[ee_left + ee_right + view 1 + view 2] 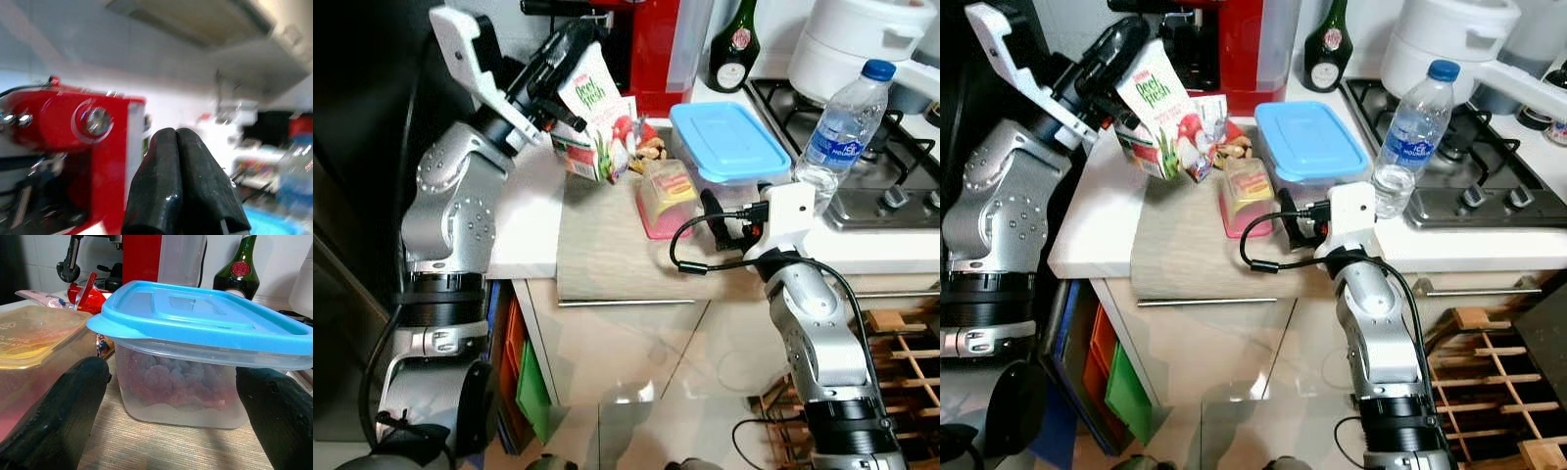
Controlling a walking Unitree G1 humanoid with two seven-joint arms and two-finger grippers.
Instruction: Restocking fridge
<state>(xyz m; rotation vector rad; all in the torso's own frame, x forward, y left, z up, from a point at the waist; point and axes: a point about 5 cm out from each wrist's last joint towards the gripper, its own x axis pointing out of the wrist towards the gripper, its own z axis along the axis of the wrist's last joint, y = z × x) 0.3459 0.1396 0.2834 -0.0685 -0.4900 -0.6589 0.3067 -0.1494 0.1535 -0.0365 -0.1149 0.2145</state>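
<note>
A white and green juice carton [590, 108] stands at the back left of the counter. My left gripper [556, 73] sits against its upper left side; in the left wrist view its fingers [164, 166] are pressed together, shut, with nothing seen between them. A clear tub with a blue lid [729, 142] holds pinkish food. My right gripper [171, 374] is open at the tub's near side, one finger [58, 406] to each side of it, not touching. A small pink box with a yellow lid [666, 194] lies just left of the tub.
A red coffee machine [651, 49] and a green bottle [734, 44] stand at the back. A water bottle [842, 122] is on the hob's [891, 171] edge, beside a white pot [862, 44]. Snack packets [641, 147] lie behind the pink box. A wooden rack [906, 372] is below right.
</note>
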